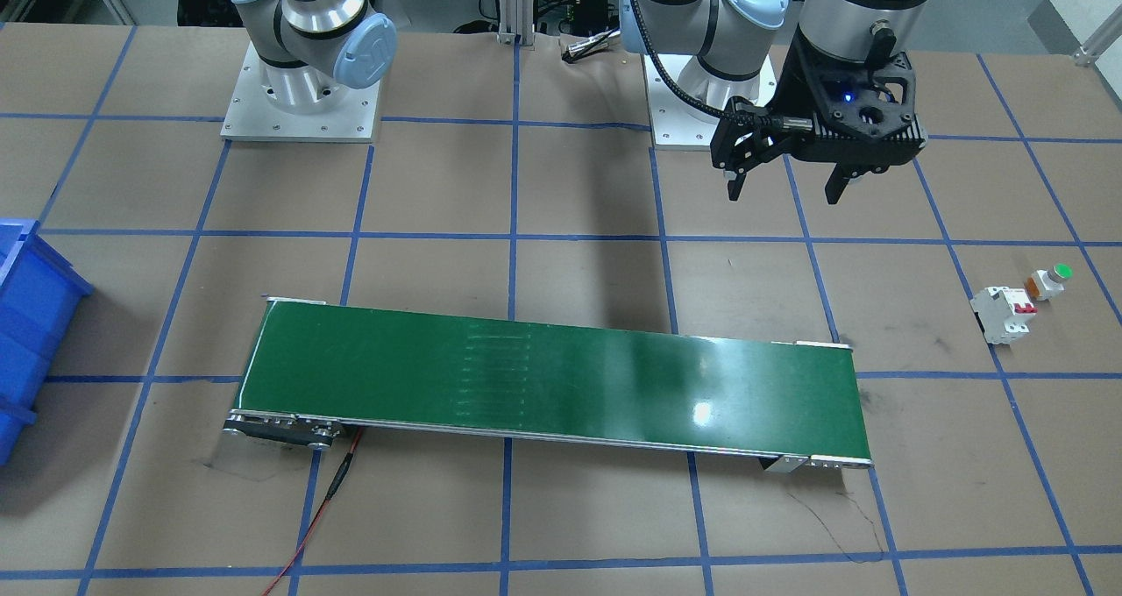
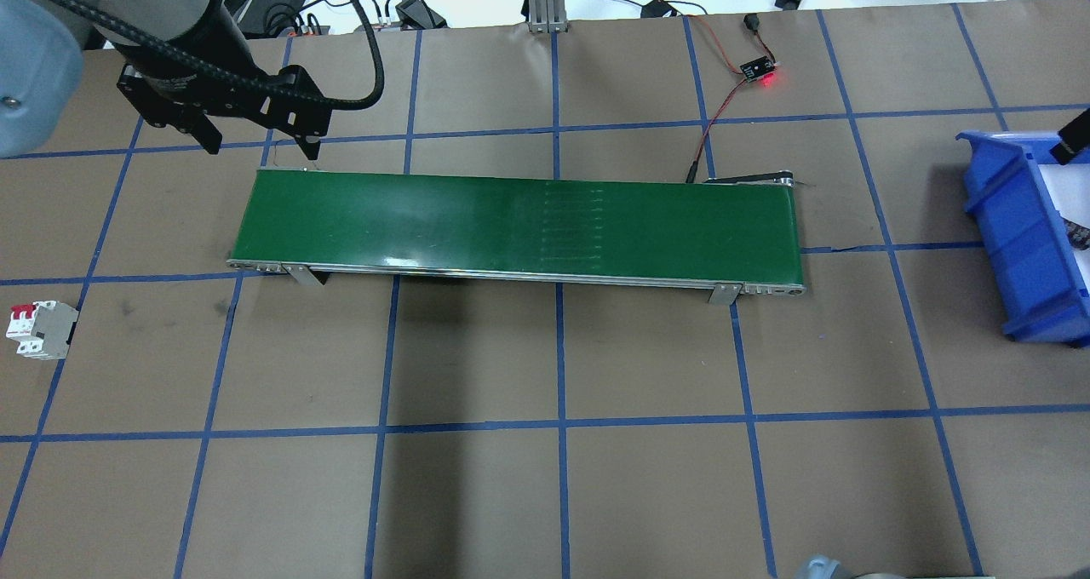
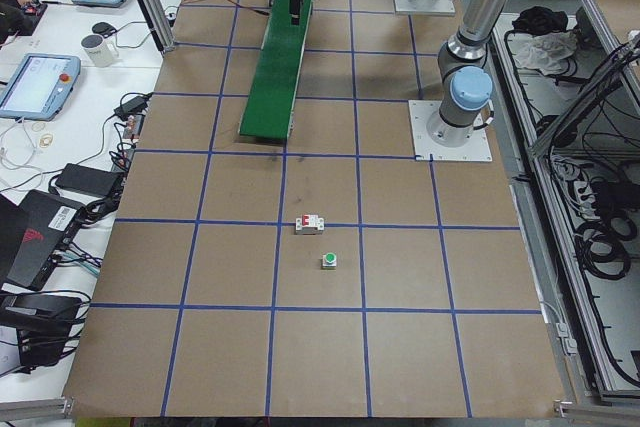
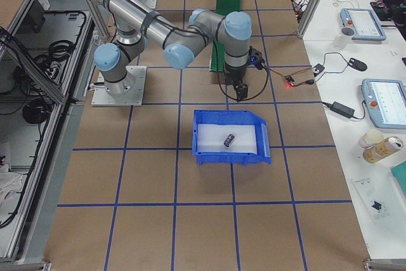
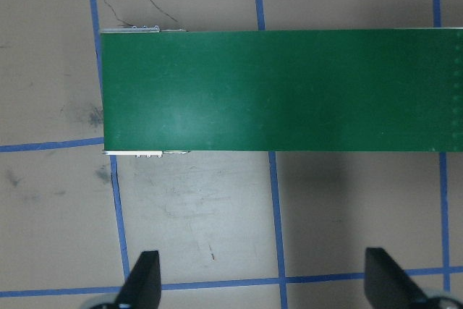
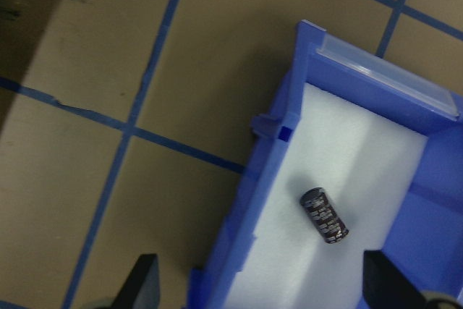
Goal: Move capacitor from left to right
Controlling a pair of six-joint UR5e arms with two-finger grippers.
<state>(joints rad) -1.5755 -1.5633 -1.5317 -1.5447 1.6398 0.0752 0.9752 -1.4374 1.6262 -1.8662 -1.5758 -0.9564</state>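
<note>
The capacitor (image 6: pixel 324 215), a small dark cylinder with pale markings, lies on its side on the white liner of the blue bin (image 6: pixel 278 151). It also shows in the exterior right view (image 4: pixel 229 139). My right gripper (image 6: pixel 260 284) is open and empty, above the bin's edge on the belt side, apart from the capacitor; it also shows in the exterior right view (image 4: pixel 239 91). My left gripper (image 1: pixel 784 195) is open and empty, high over the table by the left end of the green conveyor belt (image 1: pixel 552 386), as the overhead view (image 2: pixel 261 146) also shows.
A white breaker with red switches (image 1: pixel 1004 314) and a green-capped button part (image 1: pixel 1052 279) stand on the table at my far left. A small board with a red light (image 2: pixel 758 70) and its wires lie behind the belt. The blue bin (image 2: pixel 1005 221) sits past the belt's right end.
</note>
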